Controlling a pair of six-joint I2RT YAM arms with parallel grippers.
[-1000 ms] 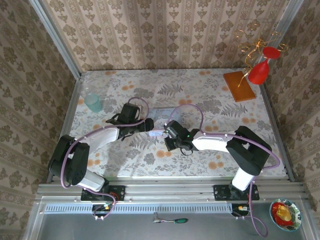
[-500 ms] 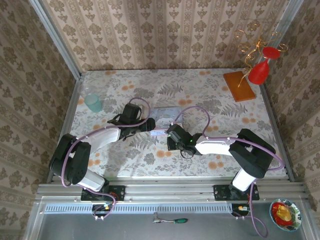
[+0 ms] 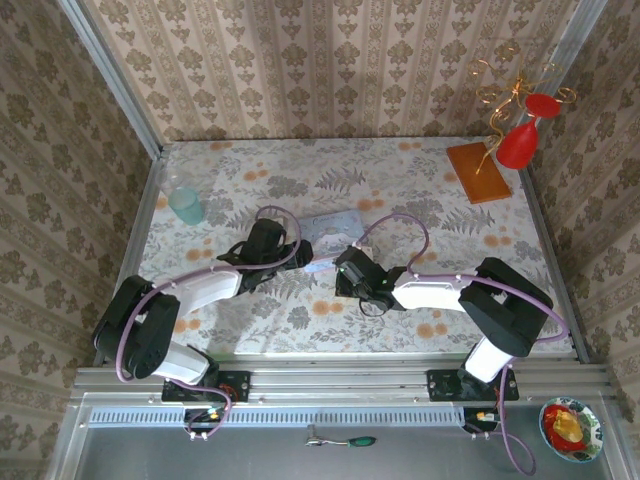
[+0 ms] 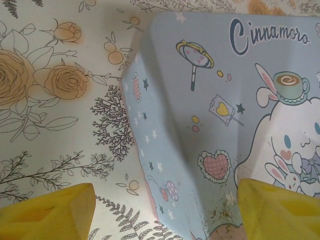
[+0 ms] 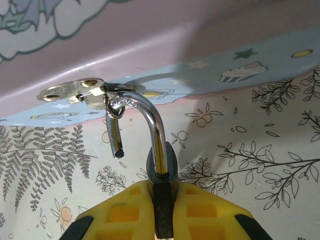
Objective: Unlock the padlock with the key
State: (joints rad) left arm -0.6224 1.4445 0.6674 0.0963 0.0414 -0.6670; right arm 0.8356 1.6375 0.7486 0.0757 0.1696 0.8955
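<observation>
Brown damask wallpaper closes in a table spread with a floral cloth [image 3: 430, 215], and near its middle lies a pale blue rectangular tin printed with a cartoon figure [image 4: 200, 95]. At the tin's left end hovers the left gripper [image 4: 165, 215], its yellow fingers [image 4: 47, 212] spread wide and grasping nothing, one over the cloth and one over the lid. Just near and right of the tin, the right gripper [image 5: 162, 212] is clenched on the body of a small dark padlock [image 5: 161, 172]. From that grip the padlock's long axis runs straight away toward the tin's near side, where its silvery metal shackle [image 5: 150, 115] hooks through a brassy hasp [image 5: 70, 91]. The shackle's short leg hangs free beside the body, so the lock looks already sprung, though it is threaded in the hasp. The right arm is plainly the nearer. Whether a key sits in the body I cannot tell, since the right gripper covers it. The coming move likely means drawing the shackle sideways out of the hasp.
</observation>
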